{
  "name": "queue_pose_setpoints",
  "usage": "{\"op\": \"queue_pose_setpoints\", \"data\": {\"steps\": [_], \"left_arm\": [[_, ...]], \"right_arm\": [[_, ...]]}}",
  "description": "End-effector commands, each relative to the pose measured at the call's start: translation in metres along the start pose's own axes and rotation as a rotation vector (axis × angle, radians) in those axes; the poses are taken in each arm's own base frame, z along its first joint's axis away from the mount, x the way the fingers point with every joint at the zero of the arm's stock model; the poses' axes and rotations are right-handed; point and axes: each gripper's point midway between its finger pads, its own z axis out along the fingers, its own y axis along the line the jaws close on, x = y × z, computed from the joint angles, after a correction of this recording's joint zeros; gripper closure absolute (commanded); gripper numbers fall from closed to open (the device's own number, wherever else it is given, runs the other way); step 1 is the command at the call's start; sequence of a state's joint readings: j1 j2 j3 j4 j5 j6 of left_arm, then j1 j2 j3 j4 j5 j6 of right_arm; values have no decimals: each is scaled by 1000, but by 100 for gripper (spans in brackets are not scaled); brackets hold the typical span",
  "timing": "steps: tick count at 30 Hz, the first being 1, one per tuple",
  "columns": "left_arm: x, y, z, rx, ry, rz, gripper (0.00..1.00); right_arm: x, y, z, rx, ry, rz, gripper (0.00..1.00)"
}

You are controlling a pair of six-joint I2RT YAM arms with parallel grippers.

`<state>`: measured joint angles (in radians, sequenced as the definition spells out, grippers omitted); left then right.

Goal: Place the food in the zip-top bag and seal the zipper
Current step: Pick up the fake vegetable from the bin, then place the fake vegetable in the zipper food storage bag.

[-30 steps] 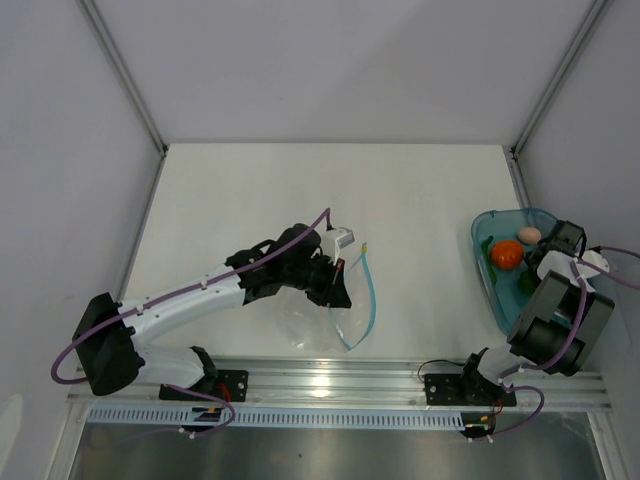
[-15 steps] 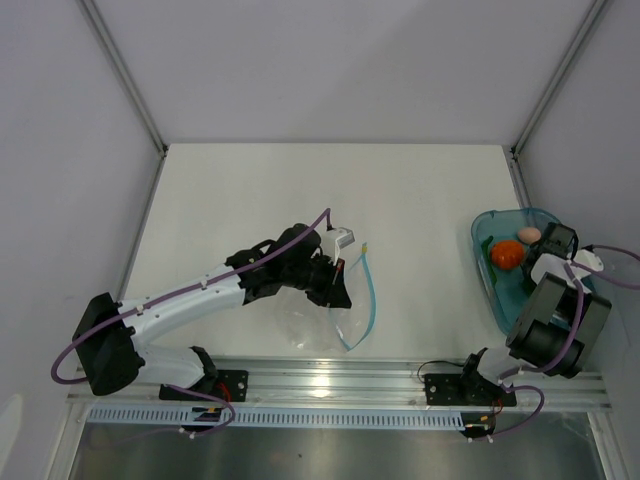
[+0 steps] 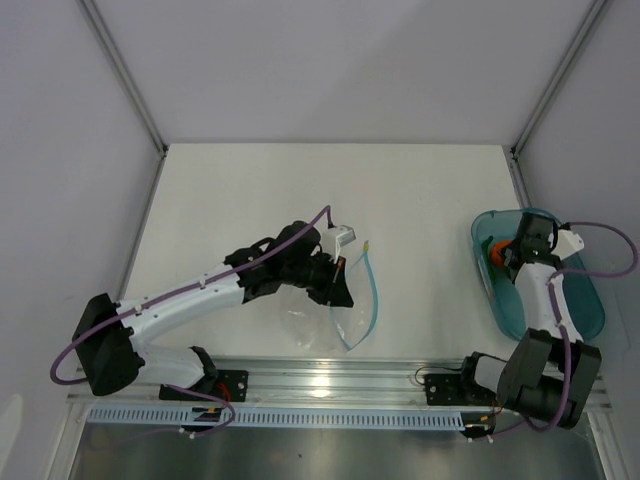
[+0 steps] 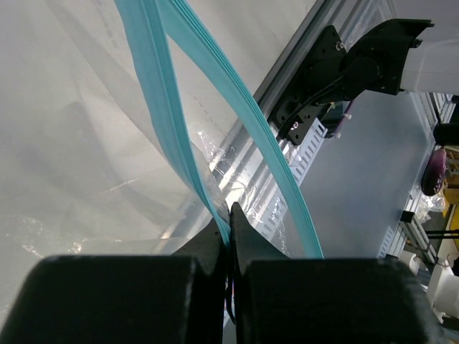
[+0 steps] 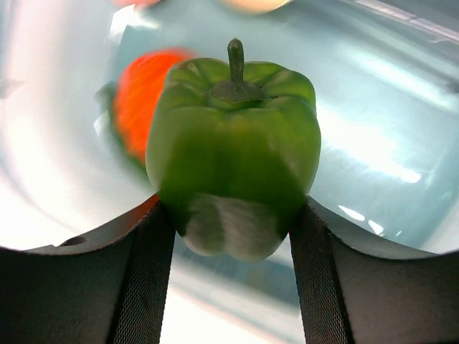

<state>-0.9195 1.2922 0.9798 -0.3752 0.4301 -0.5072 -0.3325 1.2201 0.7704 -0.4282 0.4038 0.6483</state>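
Note:
My left gripper (image 3: 340,287) is shut on one side of the teal-blue zipper (image 4: 154,79), holding the mouth of the clear zip-top bag (image 3: 330,322) apart at the table's middle. The other zipper strip (image 3: 373,295) curves away to the right. My right gripper (image 5: 231,215) is shut on the glossy green pepper (image 5: 233,150), stem pointing away, just above the tray. An orange-red food (image 5: 140,97) lies behind it, and a pale egg shape (image 5: 254,3) shows at the top edge. From above, my right gripper (image 3: 512,250) hides the pepper.
The translucent teal tray (image 3: 590,310) sits at the table's right edge beside a slanted frame post. An aluminium rail (image 3: 330,380) with both arm bases runs along the near edge. White walls enclose the table on three sides.
My right gripper has narrowed onto the green pepper, and its arm has stretched out and swung left over the tray's far end. The left arm and the bag have stayed put.

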Motion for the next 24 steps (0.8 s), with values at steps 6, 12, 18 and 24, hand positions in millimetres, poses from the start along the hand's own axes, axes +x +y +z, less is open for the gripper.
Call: {"op": "queue_pose_setpoints", "data": {"steps": [6, 12, 18, 24], "left_arm": [[-29, -27, 0, 94, -35, 9, 99], [-36, -32, 5, 109, -23, 4, 99], [-44, -33, 6, 105, -30, 1, 100], [-48, -31, 5, 88, -37, 3, 100]], "right_arm": [[1, 75, -121, -434, 20, -209, 100], [53, 126, -237, -959, 169, -426, 100], [128, 128, -359, -1462, 426, -620, 100], [187, 102, -402, -1605, 548, -790, 100]]}}
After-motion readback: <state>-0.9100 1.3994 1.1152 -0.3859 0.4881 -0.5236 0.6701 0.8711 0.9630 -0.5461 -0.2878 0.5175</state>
